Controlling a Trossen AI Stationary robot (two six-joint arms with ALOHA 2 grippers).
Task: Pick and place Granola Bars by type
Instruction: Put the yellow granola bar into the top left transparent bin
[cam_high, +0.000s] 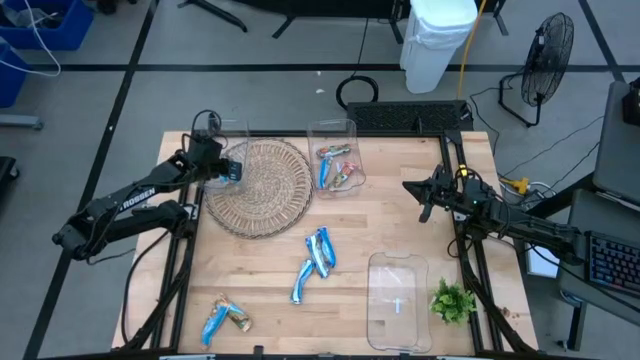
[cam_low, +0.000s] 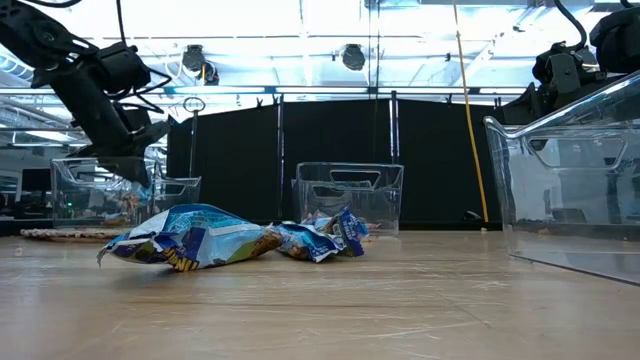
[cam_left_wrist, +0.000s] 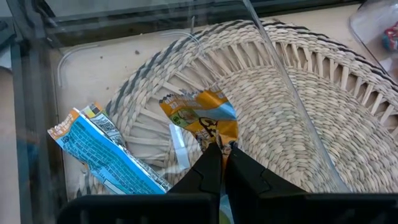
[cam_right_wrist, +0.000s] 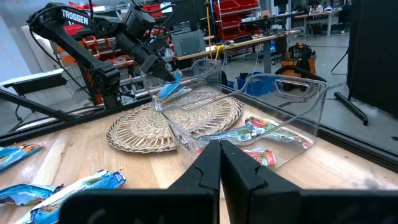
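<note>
My left gripper (cam_left_wrist: 222, 149) is shut on a granola bar (cam_left_wrist: 200, 115) in a blue and orange wrapper. It hovers at the far-left clear bin (cam_high: 228, 135), beside the round woven mat (cam_high: 262, 190). A blue-wrapped bar (cam_left_wrist: 102, 152) lies flat inside that bin. The middle clear bin (cam_high: 335, 165) holds several bars, some blue and some reddish. More blue bars lie loose on the table (cam_high: 318, 252) (cam_high: 303, 282), and a blue and brownish pair (cam_high: 225, 318) lies near the front edge. My right gripper (cam_right_wrist: 220, 149) is shut, holds nothing and waits at the table's right (cam_high: 422, 195). My left gripper pinches the bar between its two fingers at one end of the wrapper (cam_left_wrist: 216, 138), coming from above at a slant. The rest of the bar sticks out past the fingertips. It is held low at the bin (cam_right_wrist: 169, 87).
A third clear bin (cam_high: 398, 300) stands at the near right, with a green leafy sprig (cam_high: 452, 300) beside it. Bare wood lies between the mat and the loose bars. Beyond the table's far edge are a keyboard (cam_high: 410, 115), a white container and a fan.
</note>
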